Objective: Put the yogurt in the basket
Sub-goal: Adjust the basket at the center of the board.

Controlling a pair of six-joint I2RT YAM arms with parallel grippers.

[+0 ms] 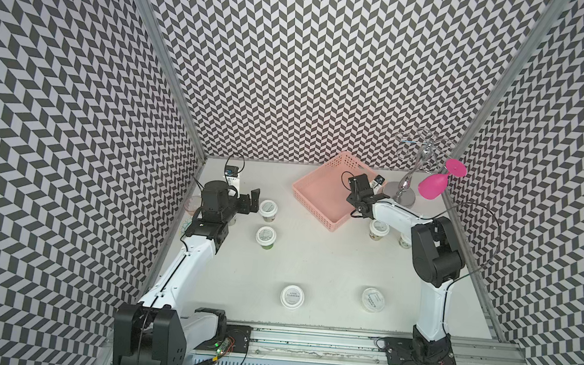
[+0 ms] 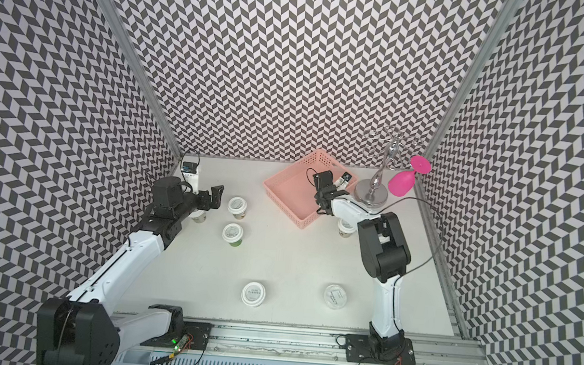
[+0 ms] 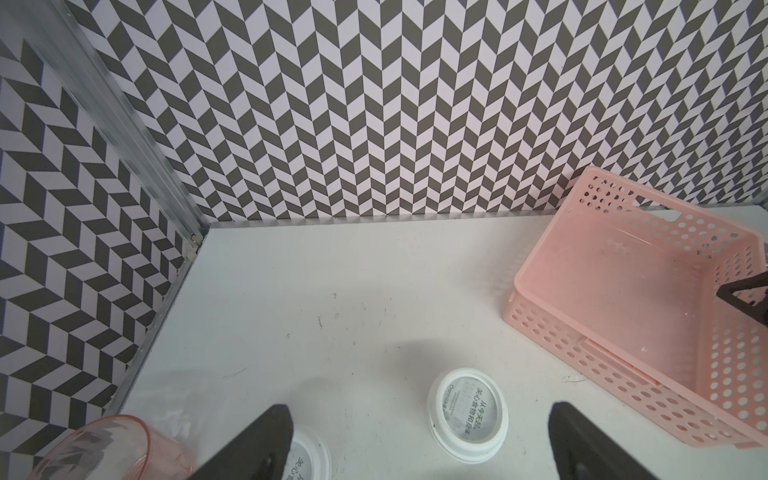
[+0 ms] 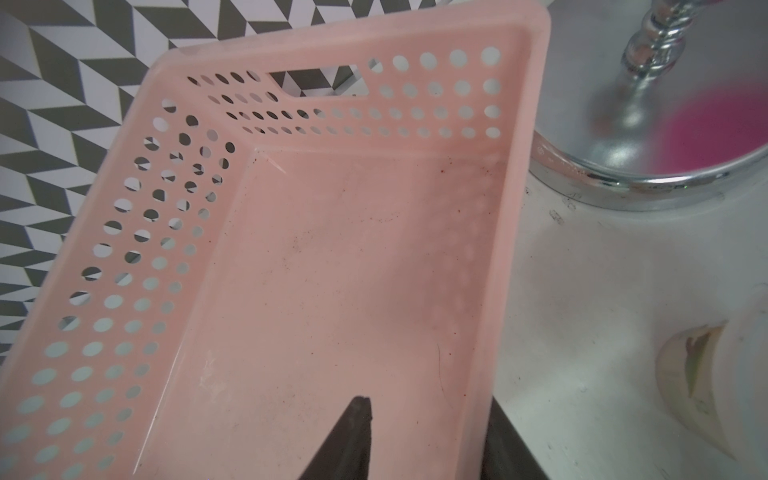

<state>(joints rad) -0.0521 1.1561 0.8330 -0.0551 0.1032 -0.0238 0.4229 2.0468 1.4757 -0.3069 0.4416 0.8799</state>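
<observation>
Right wrist: right end effector (image 4: 430, 409) straddles basket (image 4: 332, 41) wall, possibly clamped.

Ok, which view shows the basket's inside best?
Right wrist: the basket fills the frame close up, its floor plainly bare. In both top views the basket is small and the right arm covers one side. Left wrist shows the basket slanted, one end cropped.

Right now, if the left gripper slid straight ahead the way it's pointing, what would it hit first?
Probably the patterned back wall; the white-lidded yogurt cup seen between the left gripper's open fingers is well below, so it should pass above it.
</observation>
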